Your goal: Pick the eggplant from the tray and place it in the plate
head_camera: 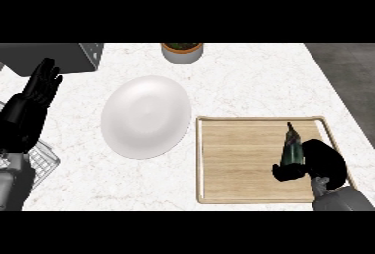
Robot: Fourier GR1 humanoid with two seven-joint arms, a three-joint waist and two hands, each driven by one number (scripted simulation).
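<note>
- The right hand [316, 163] lay over the right part of the tray [234, 163], near the tray's right edge, with its forearm entering from the lower right corner of the counter [242, 84].
- Its fingers were curled toward the eggplant [293, 147], and the thumb sat at the eggplant's lower end; contact looked made, so the hand was judged closed on the eggplant, though the palm hid most of the contact.
- The eggplant was on the tray, close to the right edge, lying lengthwise from the tray's far edge toward the near edge, stem end pointing away.
- The step in hand was judged to be the grasp, with the lift not yet begun.
- To do it well, the fingers should close across the thick body, not the narrow stem end, before any rise.
- The lift should clear the tray's raised rim before travel leftward.
- The plate [147, 116] lay just left of the tray's far left corner, apart from it; release should occur over the plate's middle, low above its surface.
- The left hand [36, 94] rested open, fingers up, at the counter's left edge.
- A potted plant [181, 51] stood at the counter's far edge, clear of the path.
</note>
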